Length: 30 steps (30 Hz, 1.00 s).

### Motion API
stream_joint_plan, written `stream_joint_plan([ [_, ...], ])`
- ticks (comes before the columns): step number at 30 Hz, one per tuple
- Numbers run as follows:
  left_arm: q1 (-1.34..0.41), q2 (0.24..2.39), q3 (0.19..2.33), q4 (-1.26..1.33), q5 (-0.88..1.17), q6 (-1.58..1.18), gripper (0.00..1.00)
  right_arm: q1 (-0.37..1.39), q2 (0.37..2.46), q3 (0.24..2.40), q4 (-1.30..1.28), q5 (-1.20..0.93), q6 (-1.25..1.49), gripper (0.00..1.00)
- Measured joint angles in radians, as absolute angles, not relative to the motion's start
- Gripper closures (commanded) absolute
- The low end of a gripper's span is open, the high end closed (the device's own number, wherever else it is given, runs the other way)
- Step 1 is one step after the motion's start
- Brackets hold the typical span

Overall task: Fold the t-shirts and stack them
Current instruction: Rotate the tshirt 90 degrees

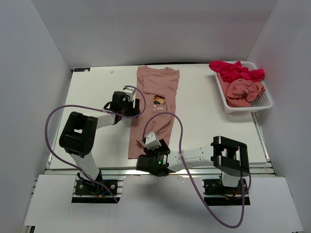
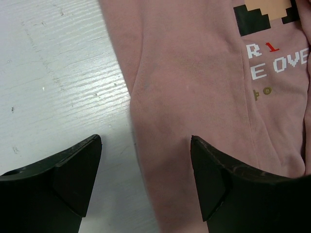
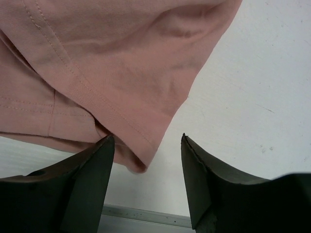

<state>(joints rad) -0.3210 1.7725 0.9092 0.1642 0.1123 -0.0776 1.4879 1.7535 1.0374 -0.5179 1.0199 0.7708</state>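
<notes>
left end effector (image 2: 146, 141), right end effector (image 3: 147, 138) both apart at pink t-shirt (image 1: 156, 86) edges

Bright, even light falls from above, and the white table (image 1: 204, 121) and enclosure walls (image 1: 39, 63) throw it back without glare. Shadows are soft. Only faint grey ones lie on the table, and a darker band sits under the folded hem of the salmon-pink t-shirt (image 3: 121, 58) in the right wrist view. The top view is sharp, its walls leaning outward toward the edges. In both wrist views the cloth weave is crisp, while the black fingers (image 2: 73, 174) at the near edge show little detail and look slightly soft.
</notes>
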Motion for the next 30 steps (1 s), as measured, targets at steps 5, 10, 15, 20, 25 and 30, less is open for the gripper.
stream_joint_plan([
  [5,-0.321,1.773,0.909,0.164,0.112,-0.075,0.17,1.488,1.761,1.037,-0.48,1.018,0.733,0.34],
  [10,-0.321,1.773,0.908,0.164,0.111,-0.074,0.17,1.488,1.759,1.038,-0.384,1.0,0.643,0.32],
  [15,-0.321,1.773,0.899,0.165,0.104,-0.074,0.17,1.488,1.75,1.058,-0.274,0.986,0.512,0.31],
  [20,-0.321,1.773,0.898,0.165,0.096,-0.074,0.17,1.488,1.75,1.09,-0.179,0.96,0.421,0.31],
  [25,-0.321,1.773,0.893,0.166,0.085,-0.067,0.17,1.478,1.76,1.098,-0.112,0.931,0.353,0.3],
  [30,-0.319,1.772,0.89,0.168,0.065,-0.053,0.16,1.424,1.782,1.1,-0.064,0.862,0.329,0.3],
])
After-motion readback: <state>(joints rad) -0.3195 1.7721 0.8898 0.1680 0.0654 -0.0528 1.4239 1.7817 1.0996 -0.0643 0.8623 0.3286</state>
